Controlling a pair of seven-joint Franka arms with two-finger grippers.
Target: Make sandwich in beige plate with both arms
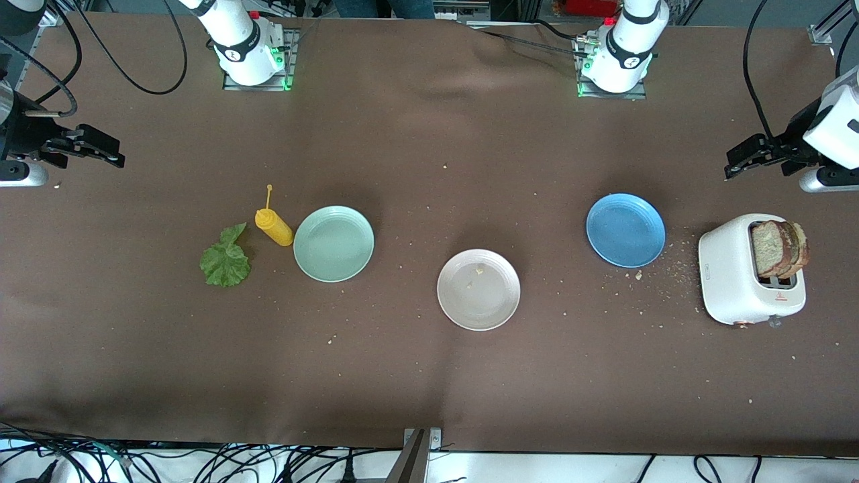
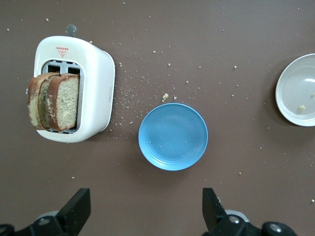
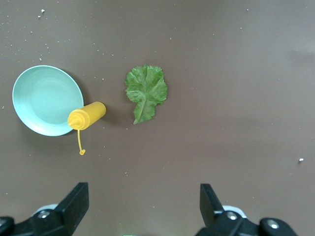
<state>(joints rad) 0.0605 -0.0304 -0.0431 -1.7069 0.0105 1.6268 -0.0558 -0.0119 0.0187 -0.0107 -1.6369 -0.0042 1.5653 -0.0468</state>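
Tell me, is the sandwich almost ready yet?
Not yet, nothing is built. The beige plate holds only crumbs. Both bread slices sit in the toaster, and the lettuce leaf lies on the table beside the mustard bottle. Nothing is in hand: the left tool and right tool hang open at the table's ends. Bread, lettuce, bread must all go on.

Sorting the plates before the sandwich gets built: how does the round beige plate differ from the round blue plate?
The round beige plate is off-white, while the round blue plate is bright blue. The beige one carries a few crumbs; the blue one looks nearly clean. The beige plate lies nearer the front camera, mid-table; the blue plate sits beside the white toaster. Both are empty, similar-sized and flat on the brown table.
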